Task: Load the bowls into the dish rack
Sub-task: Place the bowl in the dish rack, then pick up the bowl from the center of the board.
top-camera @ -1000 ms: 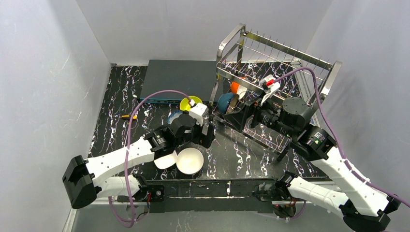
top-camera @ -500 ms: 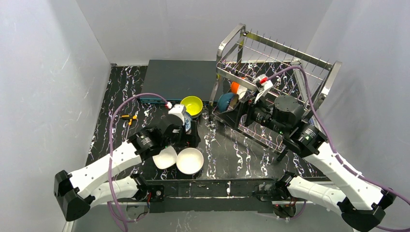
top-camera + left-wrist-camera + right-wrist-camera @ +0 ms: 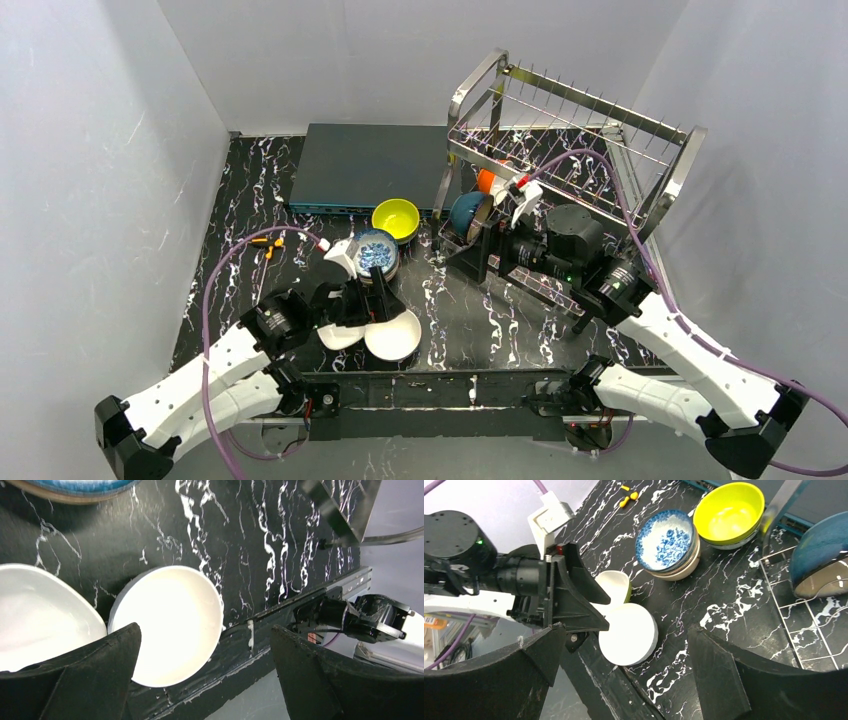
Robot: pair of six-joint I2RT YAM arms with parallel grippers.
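Lower centre of the top view, the left gripper [image 3: 382, 303] hovers over a white bowl [image 3: 394, 338] on the table, jaws wide apart and empty. The right gripper [image 3: 478, 250] (also spread, holding nothing) sits beside the dish rack [image 3: 590, 108], upper right, where a dark blue bowl [image 3: 465, 210] stands on edge.

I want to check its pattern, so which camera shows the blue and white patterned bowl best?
The right wrist view: the blue and white patterned bowl sits whole and close, its floral inside clear. The top external view shows it small. The left wrist view catches only its rim.
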